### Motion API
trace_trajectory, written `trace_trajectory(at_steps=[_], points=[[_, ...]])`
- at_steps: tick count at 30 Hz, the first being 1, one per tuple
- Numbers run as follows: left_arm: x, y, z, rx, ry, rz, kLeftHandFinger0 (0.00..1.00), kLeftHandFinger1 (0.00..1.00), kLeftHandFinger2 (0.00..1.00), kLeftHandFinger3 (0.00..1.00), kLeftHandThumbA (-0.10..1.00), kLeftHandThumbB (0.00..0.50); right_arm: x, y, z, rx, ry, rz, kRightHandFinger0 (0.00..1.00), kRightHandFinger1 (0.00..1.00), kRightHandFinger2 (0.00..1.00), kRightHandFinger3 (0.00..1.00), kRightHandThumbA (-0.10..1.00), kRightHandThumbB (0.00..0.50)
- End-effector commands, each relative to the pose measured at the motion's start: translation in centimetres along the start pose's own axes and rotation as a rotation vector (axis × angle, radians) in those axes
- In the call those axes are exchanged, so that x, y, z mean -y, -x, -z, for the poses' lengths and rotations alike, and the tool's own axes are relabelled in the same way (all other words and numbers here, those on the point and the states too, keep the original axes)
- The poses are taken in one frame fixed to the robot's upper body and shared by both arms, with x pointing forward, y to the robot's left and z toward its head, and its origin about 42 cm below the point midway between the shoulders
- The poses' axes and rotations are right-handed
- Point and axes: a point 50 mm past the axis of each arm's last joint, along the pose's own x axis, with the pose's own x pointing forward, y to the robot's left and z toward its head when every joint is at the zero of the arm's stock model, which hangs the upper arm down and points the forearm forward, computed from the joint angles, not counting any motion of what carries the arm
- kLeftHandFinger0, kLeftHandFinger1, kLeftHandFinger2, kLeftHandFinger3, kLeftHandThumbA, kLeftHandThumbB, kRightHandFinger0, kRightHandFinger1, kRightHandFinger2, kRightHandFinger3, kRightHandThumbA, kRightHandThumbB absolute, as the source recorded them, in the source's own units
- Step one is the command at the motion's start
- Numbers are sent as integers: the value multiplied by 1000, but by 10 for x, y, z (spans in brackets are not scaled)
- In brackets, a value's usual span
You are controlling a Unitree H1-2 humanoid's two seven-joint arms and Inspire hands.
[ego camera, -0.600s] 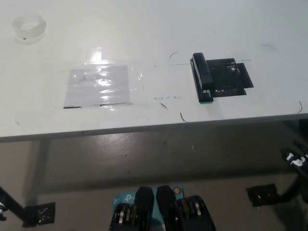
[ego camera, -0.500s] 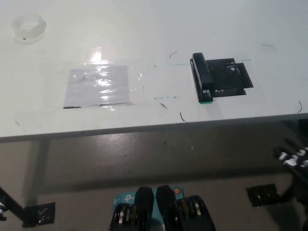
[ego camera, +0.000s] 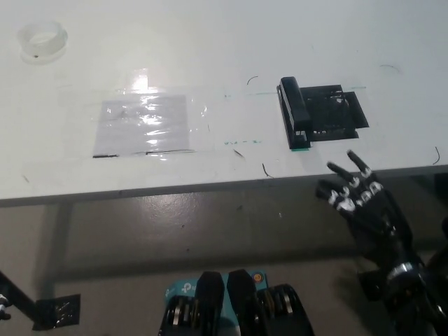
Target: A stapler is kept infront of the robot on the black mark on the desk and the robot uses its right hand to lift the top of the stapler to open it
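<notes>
Now right hand [ego camera: 360, 203] has risen.

- Even overhead light is thrown on the white tabletop [ego camera: 210, 42], which is rendered bright.
- Glare is seen on the clear plastic sheet [ego camera: 143, 122].
- The floor [ego camera: 210, 231] below is left dim, and the whole picture is slightly soft.

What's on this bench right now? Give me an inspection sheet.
Surface: white desk, scuffed with small pen marks.
Job's things: black stapler, closed, lying along the left edge of the black mark.
Clutter: clear tape roll at far left corner; glossy taped sheet mid-desk.
Hands: right hand open, fingers spread, at the desk's near edge, short of the stapler; left hand not in view.
Cables: nothing seen.
Surroundings: floor below the desk.
</notes>
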Motion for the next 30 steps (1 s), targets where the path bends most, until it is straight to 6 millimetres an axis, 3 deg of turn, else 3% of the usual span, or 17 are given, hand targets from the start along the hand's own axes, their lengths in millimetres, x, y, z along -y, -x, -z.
trace_trajectory(at_steps=[1, 5, 10, 11, 15, 19, 27, 30], points=[[-6, 0, -8, 33, -5, 1, 431, 482, 641, 794, 660, 57, -26, -26, -22, 40, -86, -58, 547, 554, 707, 936, 1000, 141], [-7, -2, -7, 30, -13, -3, 458, 507, 664, 799, 684, 74, -28, -45, -34, 64, -151, -45, 557, 558, 691, 908, 1000, 127], [-6, -1, -8, 32, -25, -2, 457, 511, 678, 795, 714, 57, -28, -57, -36, 67, -259, 3, 536, 568, 694, 949, 1000, 140], [-6, -1, -8, 34, -25, 1, 458, 516, 677, 801, 723, 83, -28, -60, -35, 63, -306, 35, 555, 567, 677, 924, 1000, 158], [-6, -1, -8, 44, -25, 2, 440, 510, 676, 796, 737, 75, -31, -68, -32, 52, -400, 82, 569, 578, 665, 932, 1000, 161], [-3, -2, -9, 33, -20, 2, 447, 524, 689, 823, 769, 60, -38, -81, -25, 47, -505, 138, 517, 579, 676, 910, 1000, 147], [-4, -2, -11, 48, -28, 12, 465, 539, 709, 838, 812, 52, -50, -87, 2, 1, -596, 166, 585, 689, 754, 947, 1000, 131], [-5, -5, -10, 54, -20, 13, 444, 530, 696, 821, 818, 67, -55, -88, 8, -18, -605, 183, 571, 654, 729, 955, 1000, 134]])
